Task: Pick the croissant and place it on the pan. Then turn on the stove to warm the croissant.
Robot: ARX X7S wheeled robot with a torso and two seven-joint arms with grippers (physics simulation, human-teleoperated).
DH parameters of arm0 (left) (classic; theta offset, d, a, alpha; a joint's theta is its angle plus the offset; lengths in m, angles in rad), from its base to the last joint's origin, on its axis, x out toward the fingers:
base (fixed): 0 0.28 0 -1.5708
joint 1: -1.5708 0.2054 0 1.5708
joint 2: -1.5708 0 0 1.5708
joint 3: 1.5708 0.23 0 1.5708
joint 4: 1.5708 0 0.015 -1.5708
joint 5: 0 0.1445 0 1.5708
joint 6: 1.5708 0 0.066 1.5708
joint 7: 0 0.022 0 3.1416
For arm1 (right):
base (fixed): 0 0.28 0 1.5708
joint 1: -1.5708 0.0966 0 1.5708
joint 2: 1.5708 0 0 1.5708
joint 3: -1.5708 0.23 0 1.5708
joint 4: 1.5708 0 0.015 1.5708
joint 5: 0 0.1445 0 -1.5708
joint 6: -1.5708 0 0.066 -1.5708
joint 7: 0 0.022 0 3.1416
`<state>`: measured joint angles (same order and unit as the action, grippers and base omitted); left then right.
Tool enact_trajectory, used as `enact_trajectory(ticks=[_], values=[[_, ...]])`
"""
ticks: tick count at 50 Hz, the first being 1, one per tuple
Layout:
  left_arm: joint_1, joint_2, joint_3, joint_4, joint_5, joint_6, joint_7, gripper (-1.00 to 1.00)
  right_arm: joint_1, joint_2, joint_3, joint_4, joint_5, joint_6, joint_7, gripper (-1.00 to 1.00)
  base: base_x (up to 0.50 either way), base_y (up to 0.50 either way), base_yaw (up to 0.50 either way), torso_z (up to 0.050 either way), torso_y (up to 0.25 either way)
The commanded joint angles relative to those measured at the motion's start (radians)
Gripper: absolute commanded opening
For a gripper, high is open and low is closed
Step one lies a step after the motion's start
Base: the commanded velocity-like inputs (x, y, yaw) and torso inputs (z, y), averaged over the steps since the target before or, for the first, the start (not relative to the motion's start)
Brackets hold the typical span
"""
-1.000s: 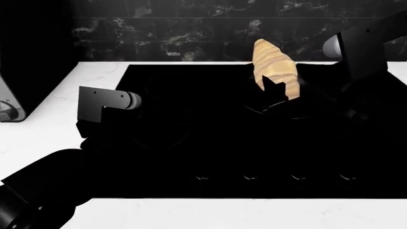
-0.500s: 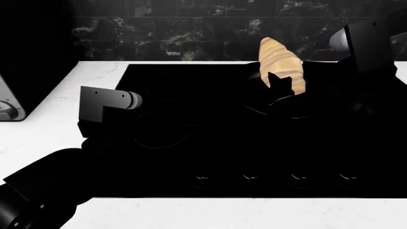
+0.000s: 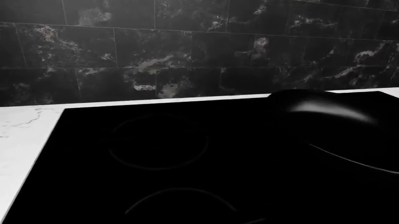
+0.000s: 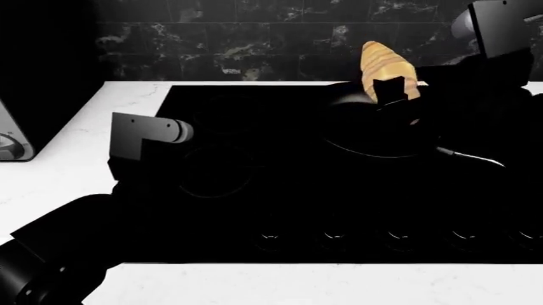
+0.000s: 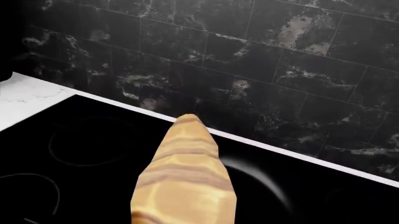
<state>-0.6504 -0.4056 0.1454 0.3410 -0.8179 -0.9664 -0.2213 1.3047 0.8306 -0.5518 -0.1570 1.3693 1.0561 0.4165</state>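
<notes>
The golden-brown striped croissant (image 4: 386,68) hangs tilted in the air, and my right gripper (image 4: 390,90) is shut on its lower end. It is over the far part of the black pan (image 4: 367,130), whose thin handle (image 4: 472,157) points right. In the right wrist view the croissant (image 5: 186,179) fills the foreground, with the pan's glossy rim (image 5: 265,182) below it. The pan (image 3: 339,123) sits on the black stove (image 3: 156,144), on its right side. My left arm (image 4: 144,136) hovers over the stove's left half. Its fingers are lost against the black glass.
A row of touch-control marks (image 4: 332,236) runs along the stove's near edge. White countertop (image 4: 60,171) surrounds the stove. A black marble tile wall (image 4: 254,38) stands behind. A silver appliance with a knob (image 4: 9,143) is at the far left edge.
My right gripper has carried the croissant up and to the right, farther back over the pan. The pan's handle now shows. The left arm has barely shifted.
</notes>
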Motion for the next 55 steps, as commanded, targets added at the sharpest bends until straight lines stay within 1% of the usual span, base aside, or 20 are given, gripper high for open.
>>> enact_trajectory(ticks=[1,8,18,31,36,39,42,43,48,55], values=[[-0.01,0.003,0.008,-0.002,-0.001,0.0,-0.004,1.0,0.068,-0.037,-0.056,0.167,-0.156,-0.04,-0.166,-1.0,0.0,0.0,0.0,0.0,0.0],[-0.013,0.003,0.013,-0.008,0.0,0.002,-0.004,1.0,0.122,-0.075,-0.104,0.31,-0.248,-0.08,-0.272,-1.0,0.0,0.0,0.0,0.0,0.0],[-0.019,0.003,0.02,-0.026,0.009,0.014,-0.001,1.0,0.184,-0.127,-0.157,0.497,-0.343,-0.133,-0.385,-1.0,0.0,0.0,0.0,0.002,0.0],[-0.019,0.002,0.023,-0.036,0.012,0.022,-0.004,1.0,0.269,-0.239,-0.237,0.823,-0.479,-0.253,-0.561,-1.0,0.0,0.0,0.0,0.0,0.0],[-0.026,0.003,0.022,-0.035,0.009,0.017,-0.012,1.0,0.317,-0.309,-0.271,1.022,-0.543,-0.342,-0.655,-1.0,0.0,0.0,0.0,0.0,0.0],[-0.024,0.002,0.023,-0.027,0.007,0.017,-0.014,1.0,0.358,-0.374,-0.292,1.202,-0.589,-0.426,-0.733,-1.0,0.0,0.0,0.0,0.0,0.0],[-0.026,0.004,0.025,-0.036,0.012,0.021,-0.016,1.0,0.407,-0.456,-0.312,1.431,-0.637,-0.532,-0.821,-1.0,0.0,0.0,0.0,0.0,0.0],[-0.027,0.004,0.025,-0.037,0.012,0.021,-0.017,1.0,0.412,-0.468,-0.31,1.462,-0.646,-0.545,-0.833,-1.0,0.0,0.0,0.0,0.0,0.0],[-0.027,0.006,0.028,-0.041,0.018,0.031,-0.017,1.0,0.384,-0.478,-0.227,1.465,-0.716,-0.541,-0.842,-1.0,0.0,0.0,0.0,0.0,0.002],[-0.03,0.005,0.027,-0.049,0.017,0.033,-0.018,1.0,0.352,-0.495,-0.036,1.465,-0.891,-0.53,-0.861,-1.0,0.0,0.0,0.0,0.0,0.0]])
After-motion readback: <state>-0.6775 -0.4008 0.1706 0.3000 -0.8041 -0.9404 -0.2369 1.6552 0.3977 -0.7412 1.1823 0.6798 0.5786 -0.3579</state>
